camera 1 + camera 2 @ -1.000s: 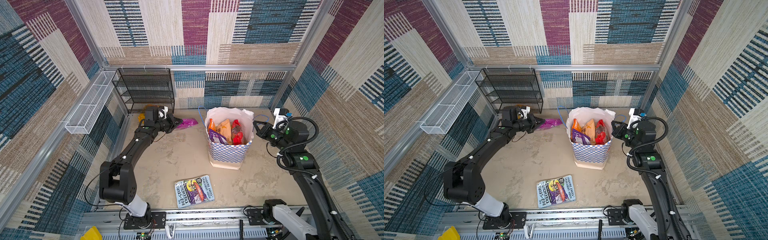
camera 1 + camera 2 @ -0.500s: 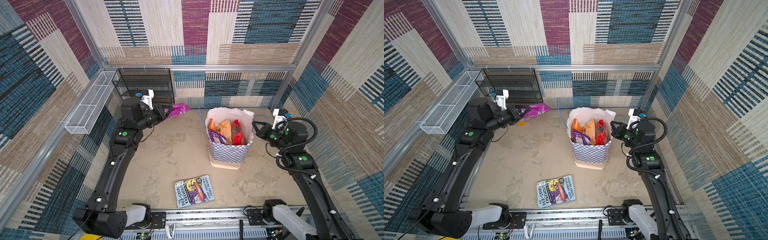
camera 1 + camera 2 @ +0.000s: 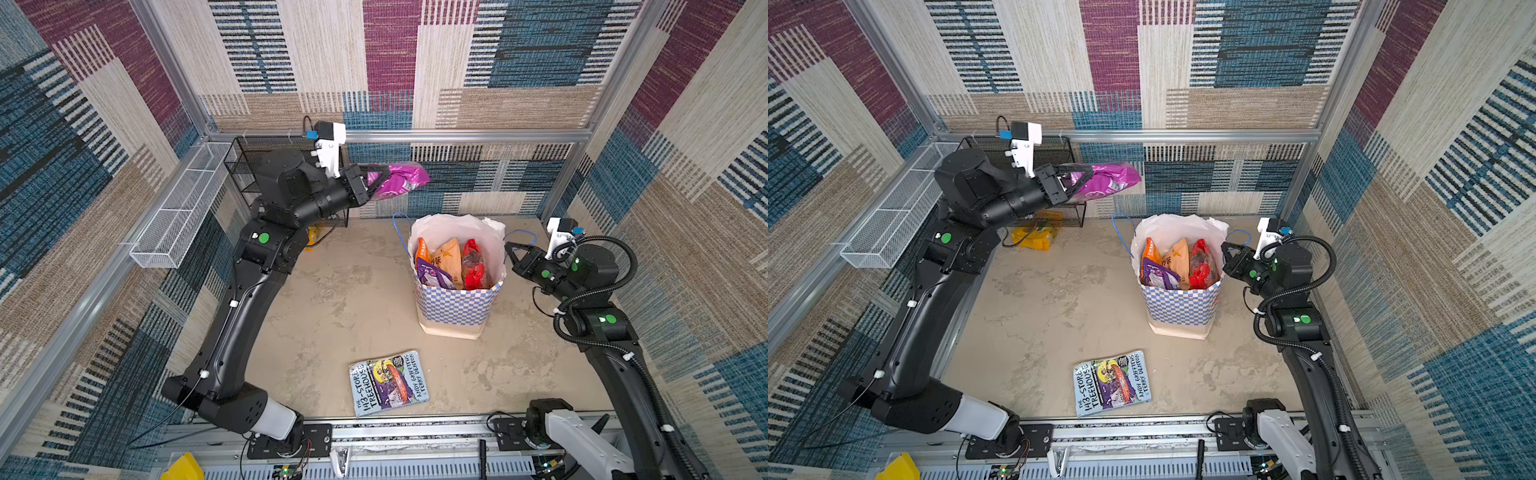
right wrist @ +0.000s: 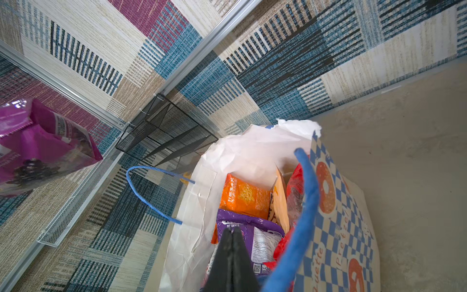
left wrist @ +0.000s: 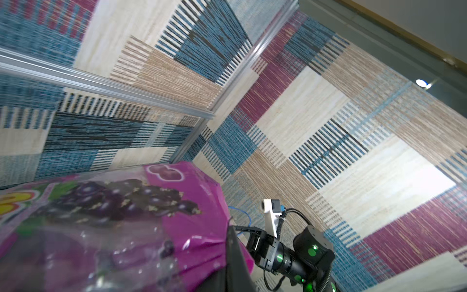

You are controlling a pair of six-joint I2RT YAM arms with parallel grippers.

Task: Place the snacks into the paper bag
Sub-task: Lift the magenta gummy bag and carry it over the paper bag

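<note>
My left gripper [image 3: 376, 178] is shut on a magenta grape snack packet [image 3: 399, 180], held high in the air near the back wall, left of and above the paper bag [image 3: 453, 307]. In the left wrist view the packet [image 5: 113, 202] fills the foreground beside one dark finger [image 5: 236, 257]. The bag stands upright and open, holding orange [image 3: 422, 253], pale orange [image 3: 446, 257], red [image 3: 473, 266] and purple [image 3: 432, 274] snacks. My right gripper [image 4: 233, 232] is shut and empty at the bag's right rim, next to a blue cord handle [image 4: 307, 197]. A yellow packet [image 3: 1034, 237] lies on the floor by the rack.
A black mesh rack [image 3: 1059, 145] stands against the back wall behind my left arm. A white wire basket [image 3: 178, 220] hangs on the left wall. The blue Treehouse book [image 3: 388, 388] lies near the front edge. The bag's other blue handle [image 3: 399, 232] sticks out on its left.
My left arm has lifted the magenta packet off the floor, raising it high and carrying it to the right. The right arm has stayed at the bag's rim.
</note>
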